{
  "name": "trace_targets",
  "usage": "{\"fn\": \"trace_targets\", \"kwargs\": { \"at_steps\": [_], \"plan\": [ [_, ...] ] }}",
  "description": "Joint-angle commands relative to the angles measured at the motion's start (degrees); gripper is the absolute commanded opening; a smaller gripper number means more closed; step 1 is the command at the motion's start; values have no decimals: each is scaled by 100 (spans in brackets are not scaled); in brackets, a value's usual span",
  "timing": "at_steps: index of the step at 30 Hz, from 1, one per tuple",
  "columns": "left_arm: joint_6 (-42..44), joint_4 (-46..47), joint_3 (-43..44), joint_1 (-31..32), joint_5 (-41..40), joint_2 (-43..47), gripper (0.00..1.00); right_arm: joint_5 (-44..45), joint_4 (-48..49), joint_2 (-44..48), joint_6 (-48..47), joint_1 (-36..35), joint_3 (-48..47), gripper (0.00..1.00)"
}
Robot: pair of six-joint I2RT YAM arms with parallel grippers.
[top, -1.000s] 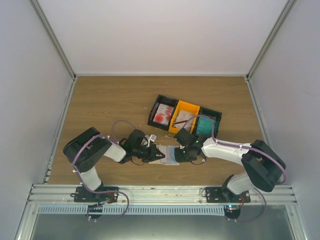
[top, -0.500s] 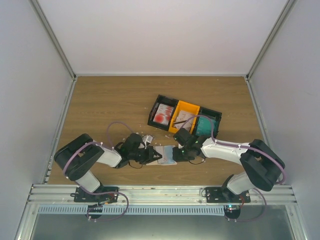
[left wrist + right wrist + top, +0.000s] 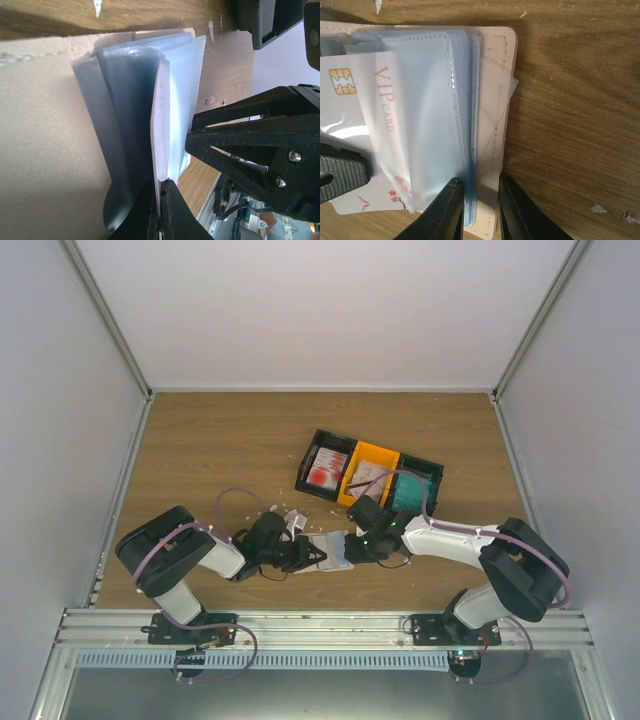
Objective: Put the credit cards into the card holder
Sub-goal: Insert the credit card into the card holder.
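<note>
The beige card holder [image 3: 331, 549] lies open on the table between my two grippers, its clear sleeves [image 3: 425, 100] fanned out. My left gripper [image 3: 161, 186] is shut on the end of a white credit card [image 3: 160, 125], held edge-on among the sleeves. The right wrist view shows that card [image 3: 350, 115] with a gold chip and "VIP CARD" lettering, partly under a sleeve. My right gripper [image 3: 479, 181] has its jaws a little apart, tips down on the holder's right cover [image 3: 497, 60] and the sleeve edges. More cards sit in the bins: a white one with a red mark [image 3: 322, 475] and a teal one [image 3: 408, 495].
A row of three joined bins stands behind the holder: black [image 3: 308, 455], orange [image 3: 381, 451] and black [image 3: 434, 472]. Small white scraps [image 3: 272, 508] dot the wood near the left gripper. Walls enclose the table on three sides.
My left arm has dropped its elbow and swung it left, and its gripper has nudged the card towards the holder. The right arm has hardly moved.
</note>
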State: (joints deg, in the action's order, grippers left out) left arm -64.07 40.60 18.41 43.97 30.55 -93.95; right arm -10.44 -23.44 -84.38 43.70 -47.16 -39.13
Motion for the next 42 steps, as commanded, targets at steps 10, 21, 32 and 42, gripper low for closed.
{"fn": "trace_targets", "kwargs": {
  "at_steps": [10, 21, 32, 42],
  "plan": [
    [-69, 207, -198, 121, -272, -62, 14, -109, -215, -117, 131, -22, 257, 21],
    [288, -1641, 212, 288, -442, 714, 45, -82, -235, -11, 154, -14, 231, 22],
    [404, -2907, 496, 547, -1088, 1335, 69, -136, -149, 5, 171, -13, 270, 22],
    [607, -3971, 979, 747, -1546, 1502, 79, -225, -23, -18, 121, -13, 251, 21]
  ]
}}
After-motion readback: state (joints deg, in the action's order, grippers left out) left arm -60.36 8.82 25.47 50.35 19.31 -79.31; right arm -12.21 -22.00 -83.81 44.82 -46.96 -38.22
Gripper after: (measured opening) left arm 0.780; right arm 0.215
